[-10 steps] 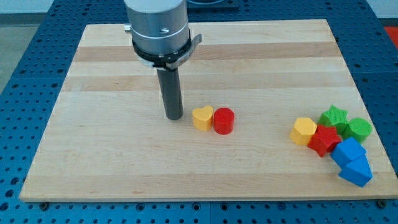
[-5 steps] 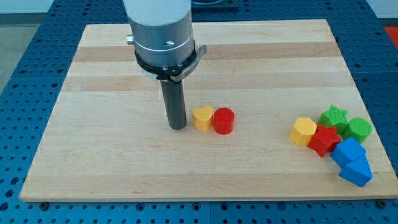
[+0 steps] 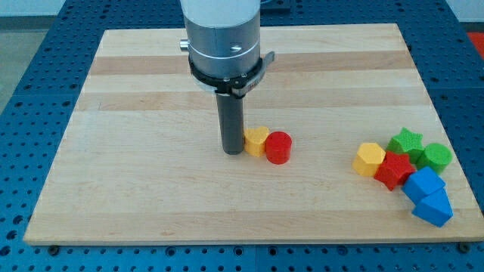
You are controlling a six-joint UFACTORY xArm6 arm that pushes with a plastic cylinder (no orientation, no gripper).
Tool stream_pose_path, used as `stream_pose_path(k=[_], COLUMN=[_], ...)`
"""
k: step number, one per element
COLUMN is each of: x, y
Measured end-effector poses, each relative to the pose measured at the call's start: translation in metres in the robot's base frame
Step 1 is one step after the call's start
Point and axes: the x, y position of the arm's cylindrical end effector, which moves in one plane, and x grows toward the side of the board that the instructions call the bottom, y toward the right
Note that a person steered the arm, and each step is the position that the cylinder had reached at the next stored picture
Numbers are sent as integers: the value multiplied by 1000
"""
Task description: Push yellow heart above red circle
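- Bare bench (image 3: 136, 189) lies toward the view's left, top and bottom of our tip (image 3: 233, 152).
- Our rod stands upright, tip touching the yellow heart (image 3: 257, 140); red circle (image 3: 278, 147) just beyond, rightward.

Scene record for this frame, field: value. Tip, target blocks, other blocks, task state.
tip: my tip at the view's left of the yellow heart, touching or nearly so
target pair: yellow heart pressed against the red circle, on its left
task state: heart beside the circle, not yet above it
cluster at view's right: yellow block, red star, green star, green block, two blue blocks
surface: wooden board
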Motion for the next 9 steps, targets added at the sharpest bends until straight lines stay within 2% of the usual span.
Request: stream_pose_path(k=[9], x=[-5], y=[51])
